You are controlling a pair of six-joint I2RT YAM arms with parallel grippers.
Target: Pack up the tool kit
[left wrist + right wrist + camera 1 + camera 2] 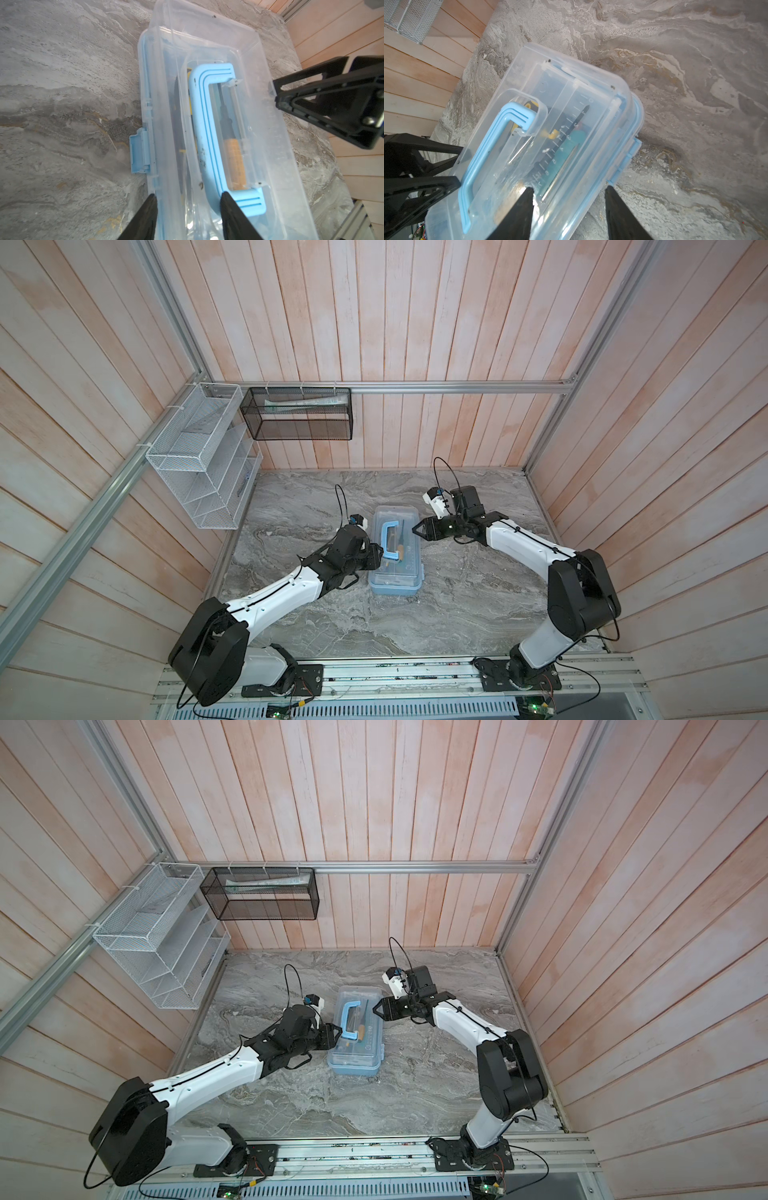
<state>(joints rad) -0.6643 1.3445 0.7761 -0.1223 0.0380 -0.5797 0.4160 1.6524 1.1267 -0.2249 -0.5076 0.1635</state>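
Two grippers flank the tool kit (395,585), which lies flat on the grey marble tabletop (478,593) with its clear lid (259,135) down over the pale-blue base. In both top views the case sits between them. The left gripper (379,551) meets one long side, close to the near end of the blue handle (384,537). The right gripper (415,529) points at the opposite long side, nearer the far end.

Seen from the left wrist, the left gripper (188,195) has its jaws apart. One finger (145,218) hangs just outside the case rim, over the tabletop. The other finger (232,214) is above the lid, at the end of the handle. The rim runs through the gap between them, and a blue latch (139,153) juts from that same side just ahead of the outer finger.

From the right wrist, the right gripper (569,188) also has its jaws apart, one finger over the lid and the other beyond the rim, above the tabletop. Whether either gripper actually presses on the plastic cannot be told.

Through the lid, a wooden-handled tool (234,166) lies ahead of the left gripper, and a dark shaft (579,120) lies ahead of the right gripper.

A white wire rack (199,464) and a black mesh basket (299,414) hang on the walls, well beyond the left gripper.
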